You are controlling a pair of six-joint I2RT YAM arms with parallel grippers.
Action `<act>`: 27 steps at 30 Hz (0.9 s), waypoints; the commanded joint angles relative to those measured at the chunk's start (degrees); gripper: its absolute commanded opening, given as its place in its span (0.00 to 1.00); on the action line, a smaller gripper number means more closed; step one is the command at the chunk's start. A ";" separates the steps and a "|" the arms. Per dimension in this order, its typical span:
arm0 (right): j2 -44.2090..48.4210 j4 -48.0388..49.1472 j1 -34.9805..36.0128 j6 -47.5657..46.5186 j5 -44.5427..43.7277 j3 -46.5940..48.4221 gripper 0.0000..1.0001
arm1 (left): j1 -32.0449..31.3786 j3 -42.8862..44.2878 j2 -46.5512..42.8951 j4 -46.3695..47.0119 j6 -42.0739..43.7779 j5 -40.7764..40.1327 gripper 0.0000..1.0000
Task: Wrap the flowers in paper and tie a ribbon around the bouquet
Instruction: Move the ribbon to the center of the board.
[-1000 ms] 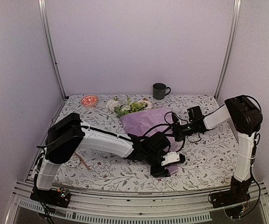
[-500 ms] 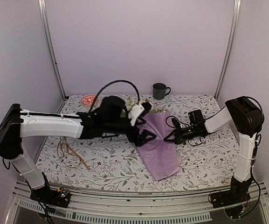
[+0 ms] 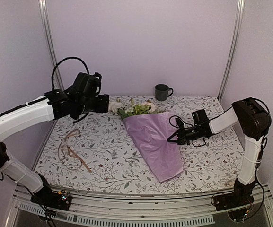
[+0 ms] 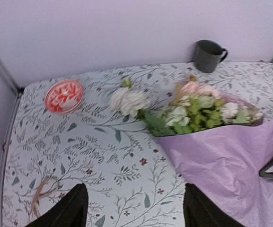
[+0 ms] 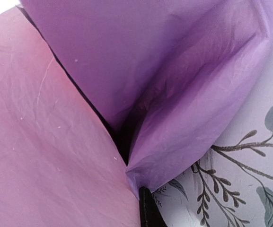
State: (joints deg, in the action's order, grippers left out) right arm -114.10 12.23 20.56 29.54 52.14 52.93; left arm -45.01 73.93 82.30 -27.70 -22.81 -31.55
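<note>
The bouquet lies on the cloth as a lilac paper cone, its narrow end towards the front. The flowers stick out of its far, wide end, pink, white and green. One white bloom lies just left of the cone's mouth. My right gripper is shut on the paper's right edge, and a fold is pinched at its dark finger. My left gripper hovers high at the back left, open and empty, with dark fingertips far apart. The beige ribbon curls on the cloth at the left.
A dark mug stands at the back centre by the wall. A small red patterned bowl sits at the back left. A floral table cloth covers the table, framed by metal posts and lilac walls.
My left arm has lifted off the bouquet and swung up and back to the left. The right gripper has closed on the paper's edge and stays there.
</note>
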 commanded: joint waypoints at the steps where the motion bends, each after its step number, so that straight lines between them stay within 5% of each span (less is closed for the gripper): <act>1: 3.54 -1.85 0.41 -0.99 -2.39 -0.58 0.00 | 7.72 -14.82 -0.13 -4.41 -29.32 13.42 0.53; 5: 4.68 -2.17 1.03 -0.53 -2.78 -1.18 0.00 | -0.79 -18.58 2.69 -22.50 -51.75 8.18 0.48; 8: 3.98 -2.12 1.59 -0.54 -2.71 -1.28 0.01 | -4.49 -19.98 5.76 -25.68 -56.40 12.29 0.50; 15: 3.28 -1.42 2.41 -0.61 -2.45 -1.41 0.01 | -3.78 -24.05 5.85 -22.03 -59.75 17.39 0.55; 27: 3.02 -1.51 2.38 -0.65 -0.75 -0.71 0.00 | 5.42 -30.81 6.48 -13.74 -52.41 20.01 0.51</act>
State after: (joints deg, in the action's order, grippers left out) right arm -111.37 10.70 22.61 29.34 49.95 51.79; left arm -40.66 44.38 88.03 -44.45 -77.78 -12.43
